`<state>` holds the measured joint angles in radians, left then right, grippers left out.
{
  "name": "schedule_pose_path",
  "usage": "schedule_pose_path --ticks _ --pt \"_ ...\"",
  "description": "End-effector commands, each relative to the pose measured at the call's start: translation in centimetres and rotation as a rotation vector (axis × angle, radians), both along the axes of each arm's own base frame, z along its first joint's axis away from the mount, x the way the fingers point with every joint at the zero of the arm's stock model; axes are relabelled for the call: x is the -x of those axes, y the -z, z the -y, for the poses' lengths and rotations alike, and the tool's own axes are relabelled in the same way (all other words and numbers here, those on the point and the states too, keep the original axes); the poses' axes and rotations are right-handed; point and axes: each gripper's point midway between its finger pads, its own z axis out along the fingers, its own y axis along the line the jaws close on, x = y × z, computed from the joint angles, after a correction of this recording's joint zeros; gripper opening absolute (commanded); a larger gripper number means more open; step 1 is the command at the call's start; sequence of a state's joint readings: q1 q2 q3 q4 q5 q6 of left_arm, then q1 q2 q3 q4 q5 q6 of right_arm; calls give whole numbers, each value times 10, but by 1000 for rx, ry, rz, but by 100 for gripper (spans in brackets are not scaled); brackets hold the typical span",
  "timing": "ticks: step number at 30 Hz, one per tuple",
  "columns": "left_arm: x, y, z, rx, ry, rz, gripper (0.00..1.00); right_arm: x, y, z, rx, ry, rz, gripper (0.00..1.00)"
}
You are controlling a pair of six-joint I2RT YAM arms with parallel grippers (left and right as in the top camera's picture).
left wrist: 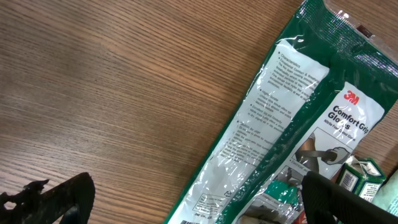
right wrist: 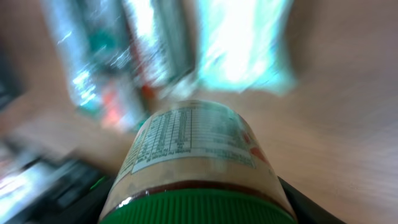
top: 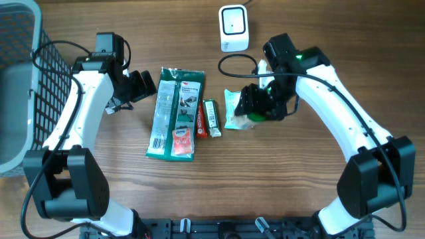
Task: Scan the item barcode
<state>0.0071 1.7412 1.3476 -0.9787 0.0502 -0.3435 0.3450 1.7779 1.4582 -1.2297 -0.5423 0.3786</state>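
Spanning the view, the wooden table [top: 299, 199] carries a wire basket [top: 40, 73] far outboard of the left gripper [top: 137, 86], whose jaws stand wide apart and empty, with the green glove packet [top: 174, 113] lying just beyond their tips. Ahead of the right gripper [top: 255, 106] lies a pale green pouch [top: 232, 106], and between its jaws, clamped on both sides, sits the green-lidded jar [right wrist: 196, 162], its label turned toward the wrist camera. Behind those jaws stands the white scanner [top: 234, 28]; a slim bar [top: 211, 118] lies between packet and pouch.
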Motion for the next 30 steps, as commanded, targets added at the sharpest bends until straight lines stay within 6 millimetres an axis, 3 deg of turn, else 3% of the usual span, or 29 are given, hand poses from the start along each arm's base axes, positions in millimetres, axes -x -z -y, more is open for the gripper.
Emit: schedule_pose_path --ticks 1,4,7,8,10,13,15,17,20,22,25,30 --pt "2 6 0 6 -10 -16 100 28 -34 -26 -165 160 -266 37" --pt "2 6 0 6 -10 -16 100 35 -43 -32 -207 181 -334 34" --pt "2 6 0 6 -10 -16 100 28 -41 -33 -215 174 -290 32" --pt "2 6 0 6 -10 -16 100 21 -35 -30 -184 169 -243 30" --pt "2 6 0 6 -10 -16 100 -3 -18 -17 -93 89 -39 9" --pt "2 6 0 6 -10 -16 100 -35 -5 0 13 -13 188 4" --pt "2 6 0 6 -10 -16 100 -52 -22 -11 -80 -95 308 4" --pt "2 6 0 6 -9 -16 100 -74 -46 -7 -94 -31 365 4" --pt "2 6 0 6 -10 -16 100 -109 -114 6 -53 8 557 4" --pt "2 6 0 6 -10 -16 100 -123 -149 11 -5 1 684 4" --pt "2 6 0 6 -10 -16 100 -146 -165 14 69 -3 835 4" --pt "2 6 0 6 -10 -16 100 -199 -152 8 164 -55 1010 4"
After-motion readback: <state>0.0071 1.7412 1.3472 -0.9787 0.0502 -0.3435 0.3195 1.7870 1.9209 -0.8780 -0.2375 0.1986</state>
